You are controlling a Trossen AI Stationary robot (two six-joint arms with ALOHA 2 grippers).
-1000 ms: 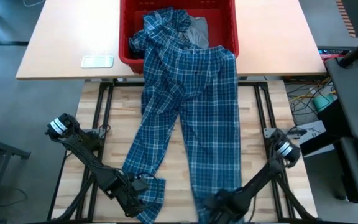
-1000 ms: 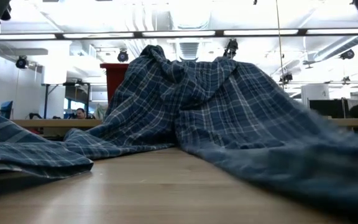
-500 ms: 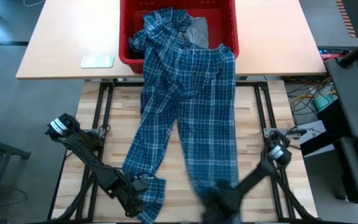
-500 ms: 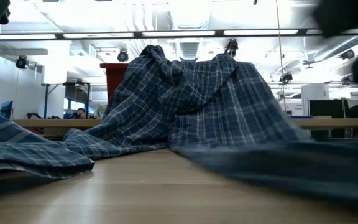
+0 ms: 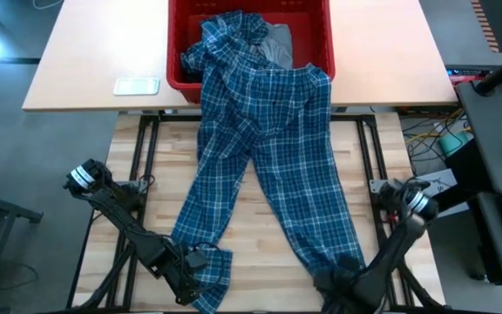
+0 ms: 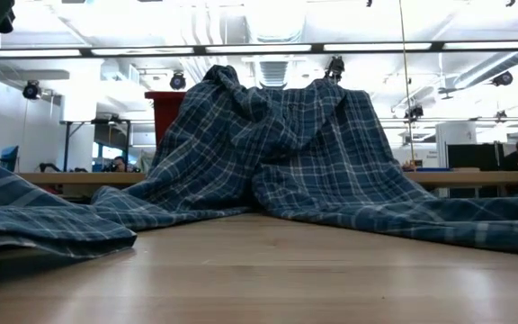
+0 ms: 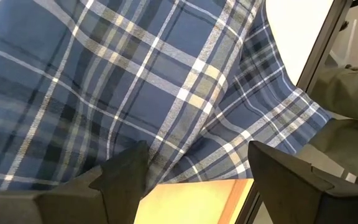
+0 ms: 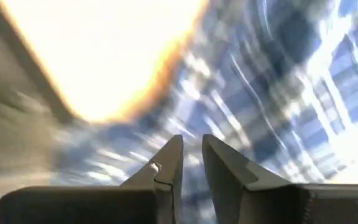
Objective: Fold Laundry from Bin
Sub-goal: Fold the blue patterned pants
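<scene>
The right end effector [image 5: 342, 277], its fingers nearly pressed together on the hem of 1 leg of the blue plaid garment [image 5: 264, 148], sits at the near edge of the bench [image 5: 356, 192], while the left end effector [image 5: 192, 264] rests at the other leg's hem with its fingers spread; its wrist view shows plaid cloth lying ahead of the 2 fingertips [image 7: 126, 171], and whether any cloth is caught between them cannot be told. The garment, which reads as a pair of trousers rather than a shirt, lies stretched from the red bin [image 5: 316, 35] toward the robot, its waist bunched over the bin's near rim and its 2 legs fanning apart toward the 2 arms. Its long axis runs from the bin to the near bench edge, waist far, hems near. A grey garment [image 5: 275, 45] shows inside the bin. The step appears to be drawing the trousers clear and laying them flat; done well, both hems would likely come toward the robot evenly, the legs kept parallel and taut without twisting, until the waist slides off the rim.
</scene>
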